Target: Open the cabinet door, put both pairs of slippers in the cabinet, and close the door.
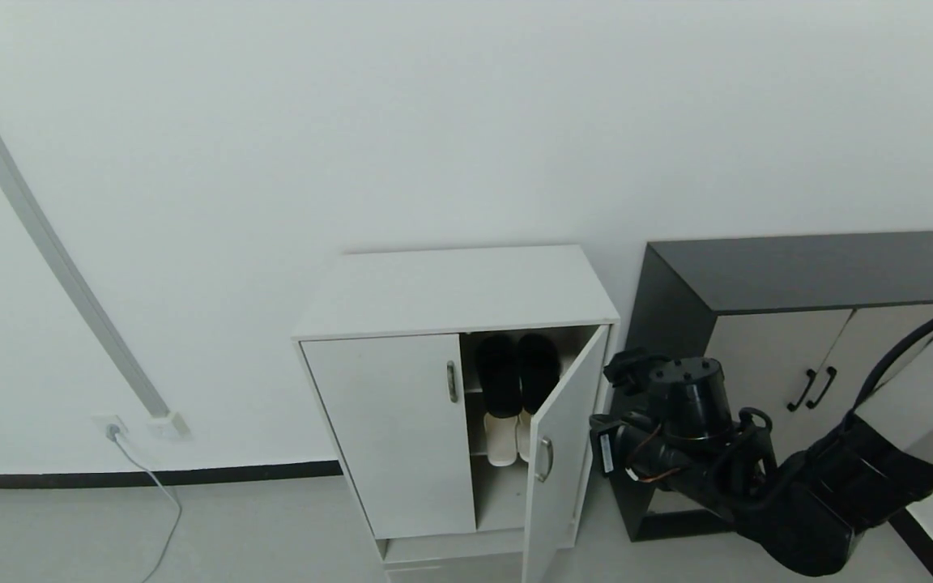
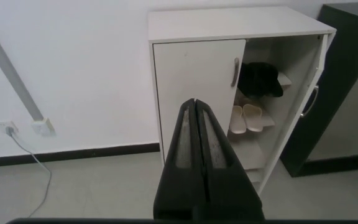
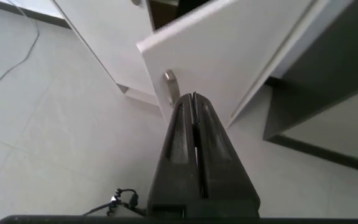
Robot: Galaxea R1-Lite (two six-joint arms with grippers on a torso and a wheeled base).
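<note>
- White cabinet (image 1: 454, 291) on the floor, back against the wall.
- Left door (image 1: 389, 429) shut; right door (image 1: 560, 437) swung out, roughly half open.
- Black slippers (image 1: 519, 372) on the upper shelf inside the right-hand opening, side by side.
- Pale slippers (image 1: 507, 437) on the shelf directly below, side by side and touching.
- Right arm (image 1: 677, 453) on the outer side of the open door, just beside it.
- Right jaws pressed together, pinching nothing, tips close to the door handle (image 3: 170, 87); contact with door or handle not determinable.
- Left jaws pressed together, pinching nothing, well apart from the cabinet, pointed toward the shut left door.
- Dark cabinet (image 1: 807, 267) just beside the white one on the robot's right, both doors shut.
- Wall socket (image 1: 110, 427) low on the wall to the left, with a cable (image 1: 160, 494) trailing to the floor.
</note>
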